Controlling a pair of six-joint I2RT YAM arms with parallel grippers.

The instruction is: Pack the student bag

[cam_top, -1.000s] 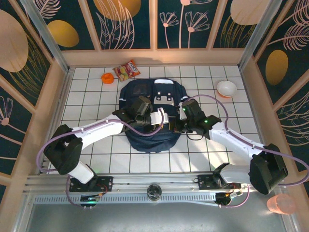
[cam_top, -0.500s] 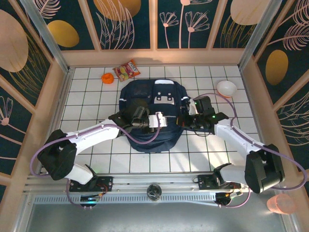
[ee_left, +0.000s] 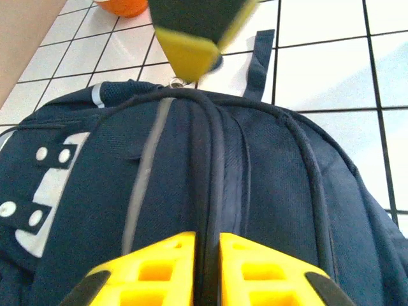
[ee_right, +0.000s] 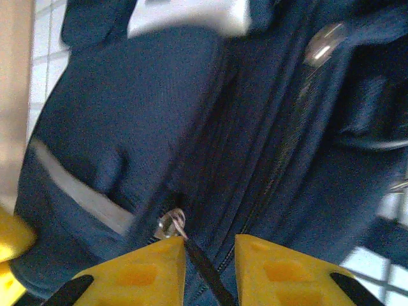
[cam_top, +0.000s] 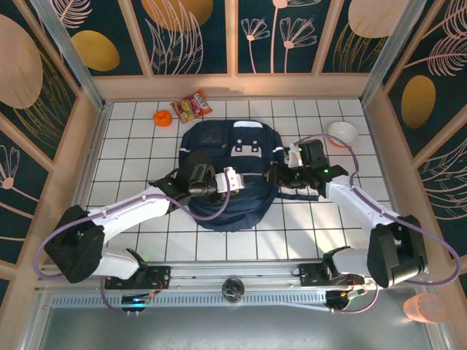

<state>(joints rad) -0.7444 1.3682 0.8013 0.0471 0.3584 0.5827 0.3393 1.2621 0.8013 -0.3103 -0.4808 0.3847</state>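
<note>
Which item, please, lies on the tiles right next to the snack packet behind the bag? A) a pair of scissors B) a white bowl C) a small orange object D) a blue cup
C: the top view shows a small orange object just left of the snack packet, beyond the student bag.

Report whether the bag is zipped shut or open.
Shut, as far as shows: the bag lies flat, its zip lines run closed in both wrist views, no interior visible.
</note>
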